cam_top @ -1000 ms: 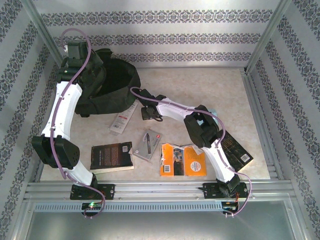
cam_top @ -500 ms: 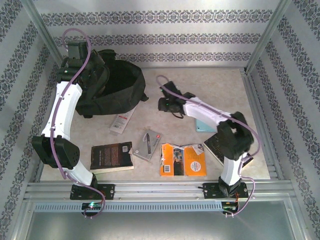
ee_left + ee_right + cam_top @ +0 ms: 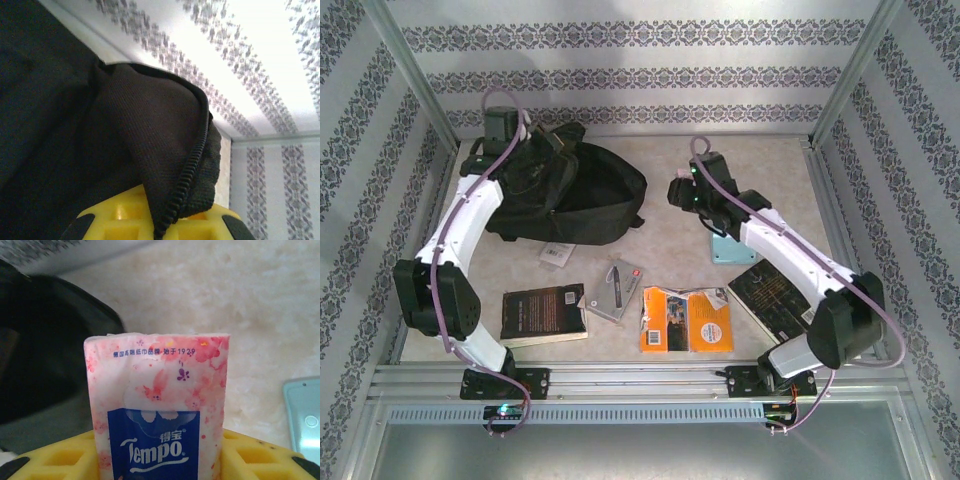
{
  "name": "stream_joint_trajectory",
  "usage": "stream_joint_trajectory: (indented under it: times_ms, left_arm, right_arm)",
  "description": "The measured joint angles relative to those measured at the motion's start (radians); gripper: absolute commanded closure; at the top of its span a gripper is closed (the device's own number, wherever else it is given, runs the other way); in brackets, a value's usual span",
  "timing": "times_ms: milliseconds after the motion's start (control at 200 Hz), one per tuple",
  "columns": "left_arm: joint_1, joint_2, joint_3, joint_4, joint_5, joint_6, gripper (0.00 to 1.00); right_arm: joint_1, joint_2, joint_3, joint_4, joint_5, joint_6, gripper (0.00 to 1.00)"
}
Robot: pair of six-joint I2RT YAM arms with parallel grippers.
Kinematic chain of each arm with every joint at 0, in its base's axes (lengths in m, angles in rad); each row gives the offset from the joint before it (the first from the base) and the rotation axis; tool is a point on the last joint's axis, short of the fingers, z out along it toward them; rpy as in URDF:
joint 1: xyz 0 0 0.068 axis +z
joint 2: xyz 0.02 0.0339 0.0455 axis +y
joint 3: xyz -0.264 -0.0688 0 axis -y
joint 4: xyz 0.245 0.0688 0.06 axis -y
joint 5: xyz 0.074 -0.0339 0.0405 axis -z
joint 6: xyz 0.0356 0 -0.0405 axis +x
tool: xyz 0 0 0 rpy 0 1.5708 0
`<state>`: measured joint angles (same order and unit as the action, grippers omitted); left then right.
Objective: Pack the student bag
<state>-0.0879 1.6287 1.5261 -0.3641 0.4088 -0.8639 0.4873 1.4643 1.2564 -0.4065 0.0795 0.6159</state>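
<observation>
Left wrist view: the left end effector (image 3: 160, 227) is pinched together on the zipper edge of the bag (image 3: 150, 130), and the black cloth drapes over the middle of its yellow fingers. The right end effector (image 3: 155, 460) is clamped on a pink tissue pack (image 3: 157, 385), held upright over the desk (image 3: 770, 170), to the right of the bag and apart from it. The left arm hides the bag's far-left side. A white packet (image 3: 557, 253) pokes out from under the bag's near edge.

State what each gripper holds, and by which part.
Left gripper pinches the student bag by a zippered fabric edge. Right gripper grips a Tempo tissue pack by its lower end.
</observation>
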Motion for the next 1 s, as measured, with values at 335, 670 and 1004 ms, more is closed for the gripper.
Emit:
stream_joint_trajectory:
  times_ms: [335, 670, 1004]
  left_arm:
    - [-0.016, -0.034, -0.078, 0.089, 0.090, -0.031, 1.00]
    - [-0.016, -0.047, -0.078, 0.105, 0.128, -0.014, 1.00]
    - [-0.016, -0.047, 0.007, 0.028, 0.120, 0.057, 1.00]
  right_arm:
    - [0.002, 0.160, 0.139, 0.151, -0.294, 0.144, 0.51]
    - [0.075, 0.536, 0.421, 0.195, -0.404, 0.201, 0.49]
    - [0.120, 0.841, 0.824, 0.133, -0.495, 0.218, 0.31]
